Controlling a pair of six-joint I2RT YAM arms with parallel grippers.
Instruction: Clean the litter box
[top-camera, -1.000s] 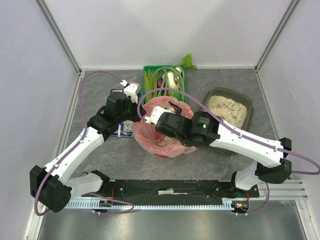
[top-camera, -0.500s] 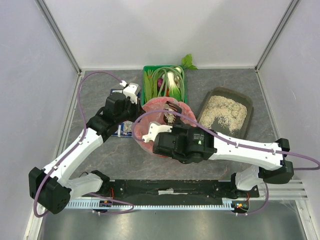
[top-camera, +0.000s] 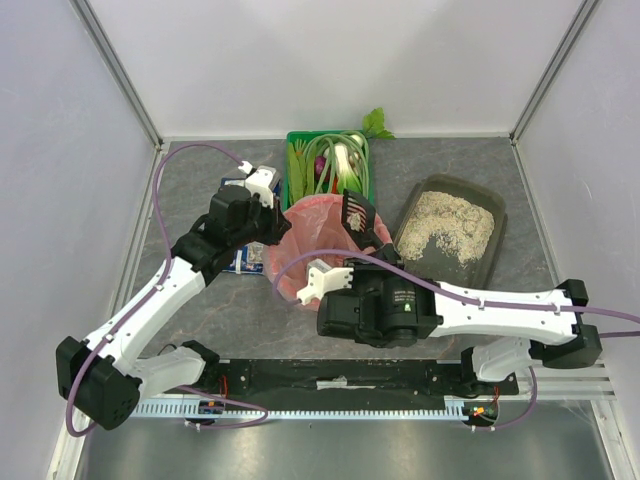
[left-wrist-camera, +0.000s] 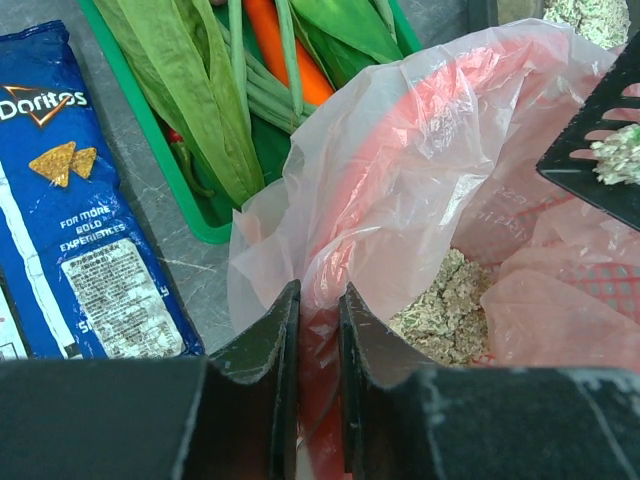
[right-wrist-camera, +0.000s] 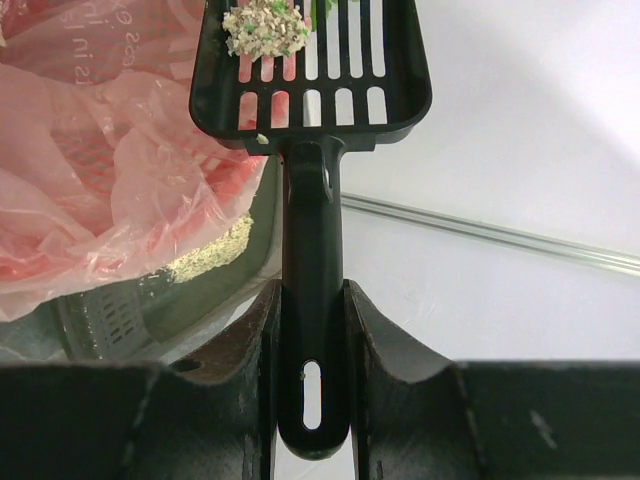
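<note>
Low in the top view, the right arm lies across the table (top-camera: 200, 300) from the lower right and blocks the near side of the red bin (top-camera: 312, 213).

The right tool (right-wrist-camera: 312, 300) is closed down narrow on the handle of a black slotted scoop (right-wrist-camera: 312, 180), one finger pressed to each side. The scoop head is raised at the top of the right wrist view and carries a small clump of litter (right-wrist-camera: 262, 22) flecked with green.

At centre left of the top view, the left tool (left-wrist-camera: 319, 295) is nearly shut and pinches the edge of the pink bag (left-wrist-camera: 420, 170) that lines the bin. Clumped litter lies in the bottom of the bag. The scoop head hangs at the bin's right edge.

The litter box (top-camera: 460, 270) sits right of centre, just beside the bin, with beige litter and a bare dark patch. A blue chip bag (left-wrist-camera: 75, 200) lies flat to the bin's left. Farthest back, at top centre, is a green crate (left-wrist-camera: 205, 225) of vegetables.

The count is two tools, one scoop, one bin, one litter box, one crate and one chip bag.
</note>
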